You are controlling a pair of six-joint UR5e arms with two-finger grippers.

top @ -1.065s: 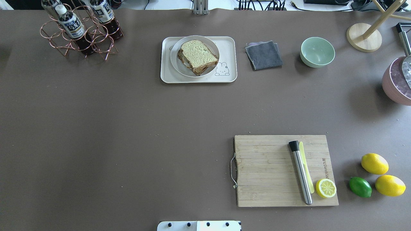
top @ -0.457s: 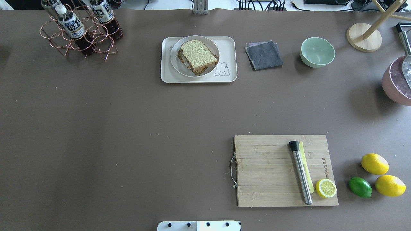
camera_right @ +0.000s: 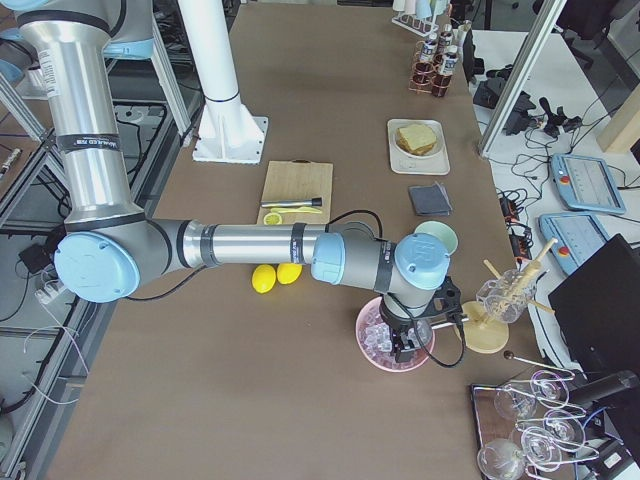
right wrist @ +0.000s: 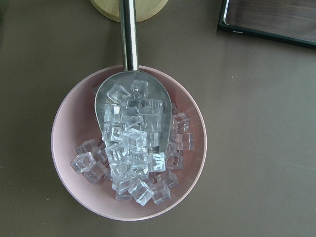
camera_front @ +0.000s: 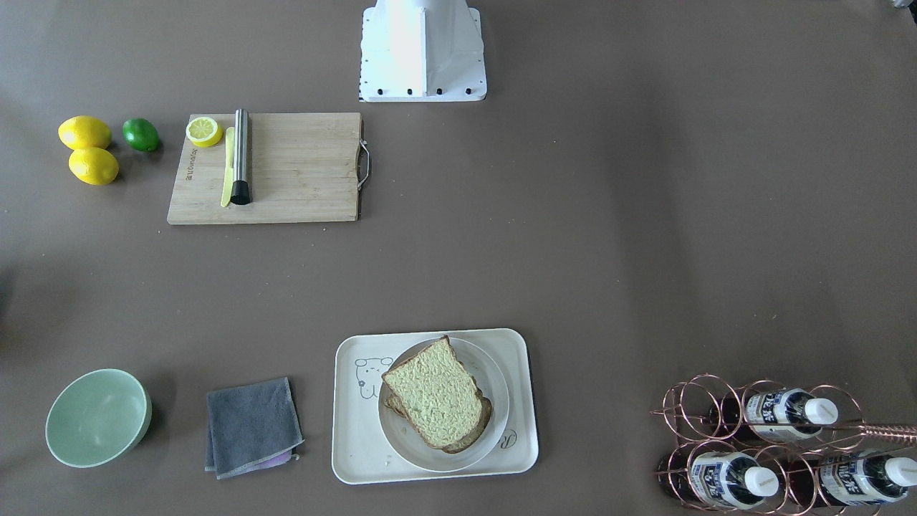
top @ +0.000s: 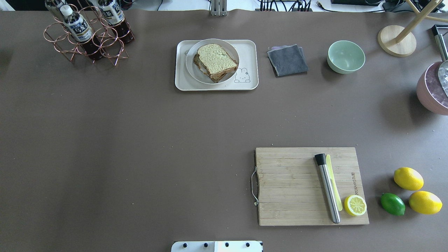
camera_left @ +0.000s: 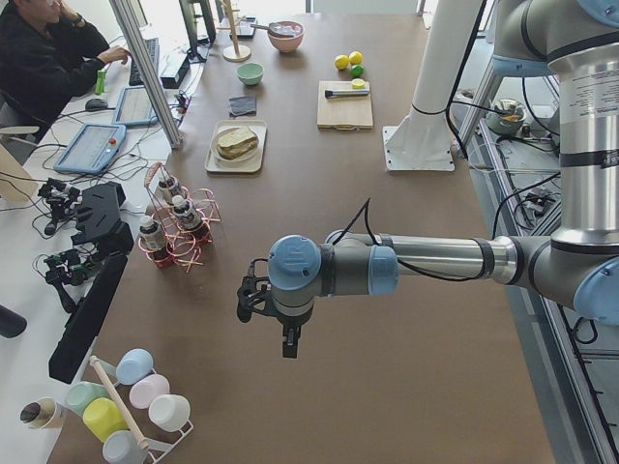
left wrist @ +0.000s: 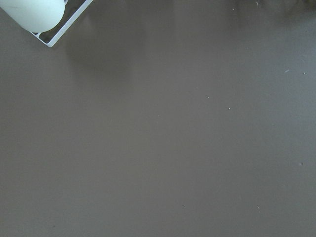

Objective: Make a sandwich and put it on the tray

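The sandwich [top: 214, 62] lies on a round white plate [top: 191, 66] that stands on the cream tray [top: 250, 52] at the far middle of the table. Two bread slices show, the top one shifted; the egg is hidden. It also shows in the front view [camera_front: 435, 393] on the tray [camera_front: 351, 444]. My left gripper [camera_left: 253, 302] hangs over bare table at the left end, far from the tray. My right gripper [camera_right: 408, 345] hangs over a pink bowl of ice at the right end. I cannot tell whether either is open or shut.
A wooden cutting board [top: 290, 185] carries a steel muddler [top: 327, 190] and half a lemon [top: 355, 205]. Two lemons and a lime [top: 392, 204] lie to its right. A grey cloth [top: 287, 60], a green bowl [top: 345, 56] and a copper bottle rack [top: 87, 35] stand along the far edge.
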